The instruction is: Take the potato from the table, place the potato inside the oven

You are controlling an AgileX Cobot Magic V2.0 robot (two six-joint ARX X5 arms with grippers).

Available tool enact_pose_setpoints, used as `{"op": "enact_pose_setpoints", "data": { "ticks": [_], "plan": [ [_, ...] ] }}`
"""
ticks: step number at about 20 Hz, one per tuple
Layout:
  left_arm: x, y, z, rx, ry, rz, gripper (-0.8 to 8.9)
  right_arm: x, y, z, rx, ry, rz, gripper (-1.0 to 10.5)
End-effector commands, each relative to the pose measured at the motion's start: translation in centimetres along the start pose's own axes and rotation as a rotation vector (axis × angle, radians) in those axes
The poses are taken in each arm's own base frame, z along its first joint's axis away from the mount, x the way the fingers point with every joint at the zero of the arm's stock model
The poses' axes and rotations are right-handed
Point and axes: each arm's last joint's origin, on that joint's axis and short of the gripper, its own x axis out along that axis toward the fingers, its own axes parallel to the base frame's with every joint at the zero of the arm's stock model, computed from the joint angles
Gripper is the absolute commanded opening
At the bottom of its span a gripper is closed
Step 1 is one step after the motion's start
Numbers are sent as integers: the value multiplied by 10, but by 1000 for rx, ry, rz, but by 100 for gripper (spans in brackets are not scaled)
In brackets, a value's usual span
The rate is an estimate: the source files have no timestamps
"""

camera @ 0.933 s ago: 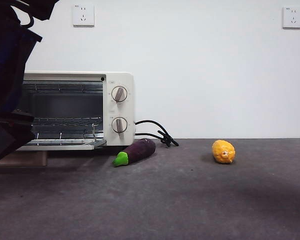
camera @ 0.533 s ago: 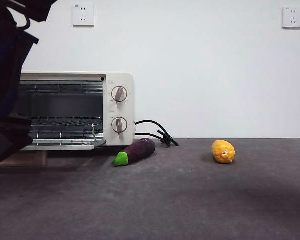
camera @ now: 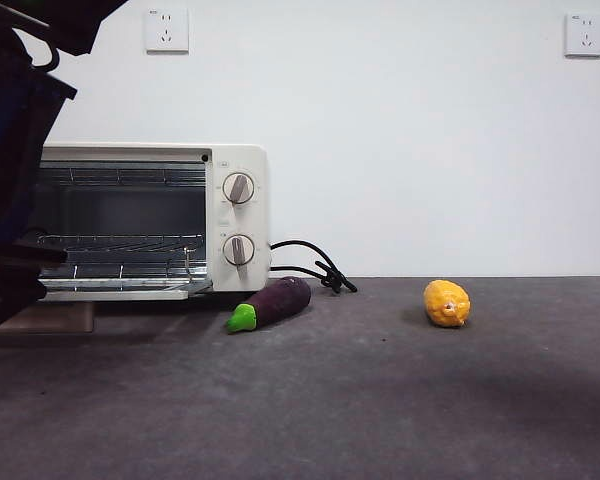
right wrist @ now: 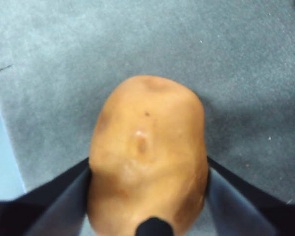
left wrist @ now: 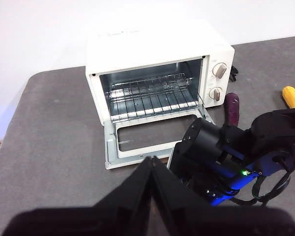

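Two black jaws of the right gripper [right wrist: 148, 196] clamp the smooth orange-tan potato [right wrist: 148, 155]; only the left wrist view shows the cream-white oven [left wrist: 157, 78] from above, the left gripper [left wrist: 151, 164] pinched closed.

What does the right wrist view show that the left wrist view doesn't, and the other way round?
Only the right wrist view shows the potato, clamped between the right gripper jaws above the table. Only the left wrist view shows the oven with its door dropped open and rack bare, the eggplant, a yellow fruit, the left gripper shut, and the right arm's body before the oven. Both share the grey table.
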Motion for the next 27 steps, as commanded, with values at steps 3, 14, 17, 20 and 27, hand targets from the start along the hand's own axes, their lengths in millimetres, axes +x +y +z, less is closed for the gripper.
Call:
{"op": "enact_pose_setpoints", "data": {
  "ticks": [3,14,17,20,27],
  "plan": [
    [-1,0,-1,14,-7,-5,-5,1,2,0,38,2,27,-11],
    [0,0,-1,15,-7,-8,-5,-64,2,36,73,-61,-8,4],
    [0,1,-1,16,-6,-8,-5,-80,-1,47,64,-124,-65,4],
    [1,1,0,17,-3,-8,-5,-91,-7,54,64,-174,-159,4],
    [1,1,0,17,-1,-4,-5,-99,-39,56,82,-206,-379,4]
  ]
}}
